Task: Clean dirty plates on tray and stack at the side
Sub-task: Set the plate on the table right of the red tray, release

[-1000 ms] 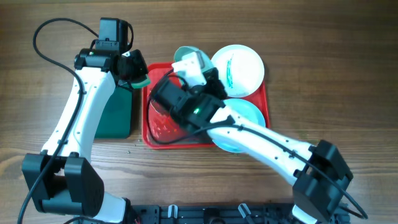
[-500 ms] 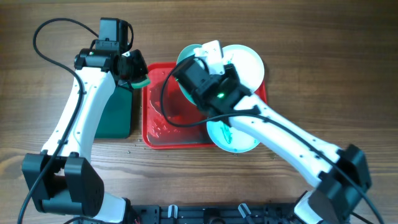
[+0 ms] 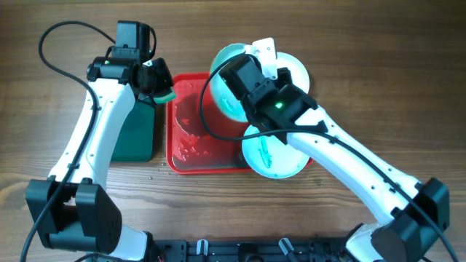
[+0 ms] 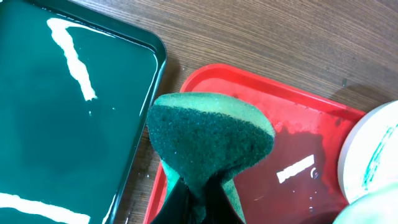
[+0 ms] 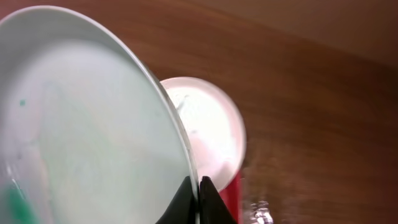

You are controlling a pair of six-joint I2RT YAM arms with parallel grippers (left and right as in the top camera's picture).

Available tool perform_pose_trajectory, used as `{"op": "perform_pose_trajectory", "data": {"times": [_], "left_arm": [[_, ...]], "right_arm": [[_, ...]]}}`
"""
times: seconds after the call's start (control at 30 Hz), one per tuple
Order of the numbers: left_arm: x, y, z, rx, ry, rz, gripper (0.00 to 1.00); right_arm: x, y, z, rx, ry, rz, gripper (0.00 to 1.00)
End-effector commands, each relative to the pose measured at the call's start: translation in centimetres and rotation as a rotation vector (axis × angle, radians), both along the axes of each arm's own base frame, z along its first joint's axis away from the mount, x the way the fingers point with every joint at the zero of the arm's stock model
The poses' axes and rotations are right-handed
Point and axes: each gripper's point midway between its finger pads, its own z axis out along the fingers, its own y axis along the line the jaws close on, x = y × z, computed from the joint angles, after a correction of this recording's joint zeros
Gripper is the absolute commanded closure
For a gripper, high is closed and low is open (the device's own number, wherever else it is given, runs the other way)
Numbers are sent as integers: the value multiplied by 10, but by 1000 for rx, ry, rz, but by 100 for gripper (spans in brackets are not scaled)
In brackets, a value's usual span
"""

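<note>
My right gripper [image 3: 240, 78] is shut on the rim of a pale-aqua plate [image 3: 226, 76] and holds it tilted above the red tray [image 3: 191, 138]; in the right wrist view the plate [image 5: 93, 124] fills the left side, pinched between the jaws [image 5: 198, 186]. A second plate [image 3: 297, 73] with a teal smear lies at the tray's back right, also in the right wrist view [image 5: 211, 130]. A third smeared plate [image 3: 273, 156] lies at the tray's front right. My left gripper [image 3: 162, 91] is shut on a green sponge [image 4: 208, 140] over the tray's left rim [image 4: 249, 78].
A dark green tray [image 3: 138, 131] lies left of the red tray, with white streaks in the left wrist view [image 4: 68, 106]. The red tray's left half is wet and speckled. Wooden table top [image 3: 378, 87] surrounds both trays.
My right arm lifted the plate off the tray's left half and swung it up and back to the right, tilting it. The left arm with the sponge has not moved.
</note>
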Motion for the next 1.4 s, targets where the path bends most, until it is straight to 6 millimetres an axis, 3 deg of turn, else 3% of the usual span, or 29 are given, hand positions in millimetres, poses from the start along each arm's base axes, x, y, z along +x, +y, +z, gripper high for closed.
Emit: {"op": "perform_pose_trajectory", "data": {"times": [0.0,0.1,0.17,0.3,0.4,0.5,0.57,0.63,0.73,0.8,0.93,0.97,1.07,1.17,1.37], "left_arm": [[-1,-1,0,-15,0,6,96],[-1,-1,0,-15,0,6,96],[-1,-1,0,-15,0,6,96],[-1,-1,0,-15,0,6,96],[-1,-1,0,-15,0,5,96],[-1,-1,0,-15,0,5,96],[-1,-1,0,-15,0,5,96],[-1,-1,0,-15,0,5,96],[-1,-1,0,-15,0,5,96],[-1,-1,0,-15,0,4,96],[-1,-2,0,-15,0,4,96],[-1,-2,0,-15,0,4,96],[-1,-2,0,-15,0,3,96],[-1,-2,0,-15,0,3,96],[-2,-3,-1,-15,4,0,96]], "right_arm": [[-13,12,-7,155,118,54,96],[-11,-5,-2,299,195,51,96],[-4,-36,11,406,210,7,96],[9,-138,24,516,193,-201,96],[7,-233,1,530,198,-459,96],[-6,-288,-36,545,214,-621,96],[-15,-310,-65,569,210,-709,96],[-23,-318,-96,586,208,-756,96],[-30,-316,-130,588,226,-766,96],[-40,-314,-165,595,265,-808,96],[-49,-314,-193,592,317,-848,96],[-50,-314,-196,588,328,-850,92],[-49,-314,-197,584,332,-849,72],[-42,-305,-186,610,360,-772,70],[-37,-284,-121,654,372,-630,66]]}}
